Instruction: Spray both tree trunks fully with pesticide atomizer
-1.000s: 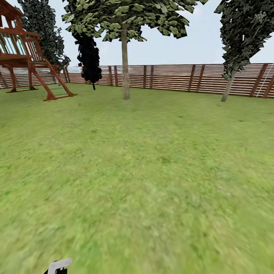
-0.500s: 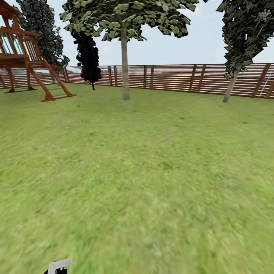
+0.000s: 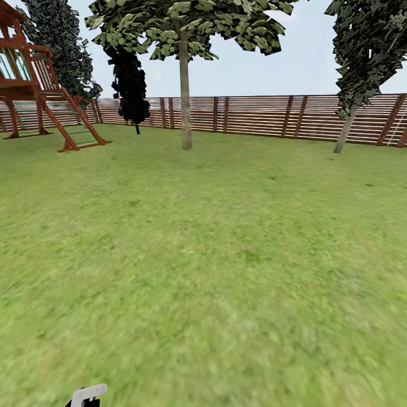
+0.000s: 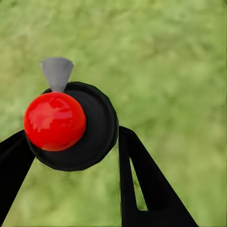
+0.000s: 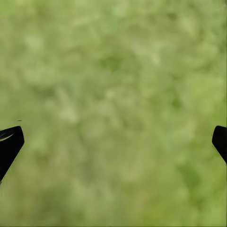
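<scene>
In the left wrist view the pesticide atomizer (image 4: 71, 125), a black round body with a glossy red ball and a grey nozzle, sits between the black fingers of my left gripper (image 4: 73, 137), which is shut on it. A pale grey tip over black (image 3: 87, 394) shows at the head view's bottom edge. My right gripper (image 5: 117, 139) hangs open over grass, holding nothing. Far ahead stands a tree with a straight grey-brown trunk (image 3: 185, 102). A second tree, with a thin leaning trunk (image 3: 345, 133), stands at the right by the fence.
Green lawn (image 3: 215, 254) stretches ahead to a brown slat fence (image 3: 254, 116). A red wooden play structure (image 3: 39, 90) stands at the far left. A dark column-shaped tree (image 3: 130, 85) is near the fence.
The whole head view has crept forward: the play structure slid slightly left and the right tree slightly right. The grip on the atomizer looks unchanged.
</scene>
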